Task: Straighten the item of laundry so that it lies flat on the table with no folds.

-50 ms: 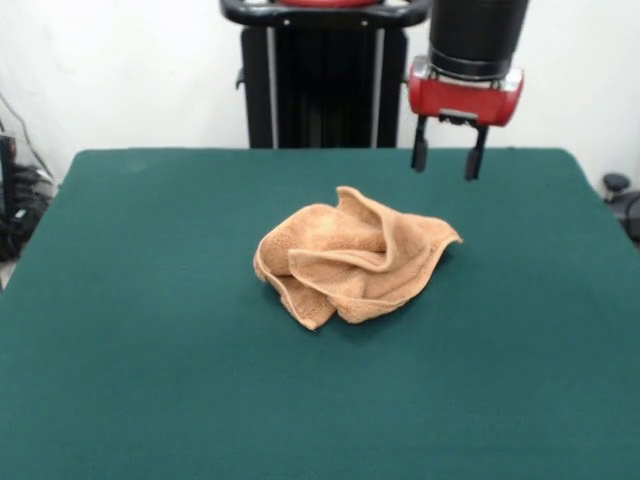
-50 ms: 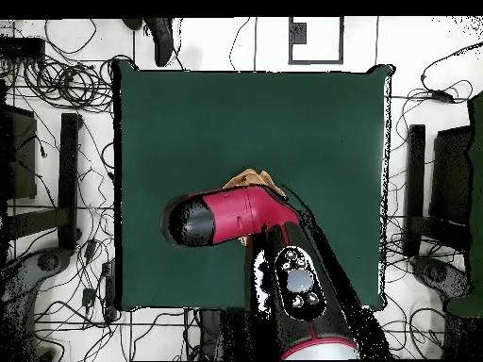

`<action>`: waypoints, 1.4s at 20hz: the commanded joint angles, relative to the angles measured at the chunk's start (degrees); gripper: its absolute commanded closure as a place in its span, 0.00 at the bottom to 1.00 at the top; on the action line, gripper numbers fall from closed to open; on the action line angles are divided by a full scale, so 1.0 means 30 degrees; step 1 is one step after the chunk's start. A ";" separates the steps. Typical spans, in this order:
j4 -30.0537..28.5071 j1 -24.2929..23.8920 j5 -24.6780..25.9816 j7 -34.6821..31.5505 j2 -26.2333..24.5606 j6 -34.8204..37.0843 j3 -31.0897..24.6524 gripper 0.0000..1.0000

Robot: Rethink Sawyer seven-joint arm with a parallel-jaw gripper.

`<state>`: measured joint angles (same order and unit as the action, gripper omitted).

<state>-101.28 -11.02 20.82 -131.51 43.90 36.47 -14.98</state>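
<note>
A crumpled towel (image 1: 352, 262) lies on the table (image 1: 150, 380), near its middle. The gripper (image 1: 448, 158) hangs above the table, behind the towel and to its right in the front view, well apart from it.

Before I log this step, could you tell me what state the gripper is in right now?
Gripper: open, holding nothing, hanging above the table and clear of the crumpled towel.
</note>
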 commanded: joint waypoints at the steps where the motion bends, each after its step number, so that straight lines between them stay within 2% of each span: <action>1: -0.0431 -0.0790 0.1904 0.7495 -0.0070 0.1081 -0.4090 0.00; 6: -0.0332 -0.2431 0.2905 0.8163 -0.1234 0.0913 -0.5419 0.00; 9: -0.0623 -0.3835 0.3473 0.9864 -0.1626 0.1233 -0.6933 0.00; 13: -0.1366 -0.5340 0.3885 1.0597 -0.1176 0.1626 -0.8215 0.00; 19: -0.0788 -0.6167 0.5075 1.1372 -0.2357 0.1418 -0.8534 0.00; 28: -0.1114 -0.6427 0.5220 1.2340 -0.1963 0.2443 -0.8945 0.00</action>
<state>-101.80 -31.65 34.86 -111.97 40.53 36.73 -35.38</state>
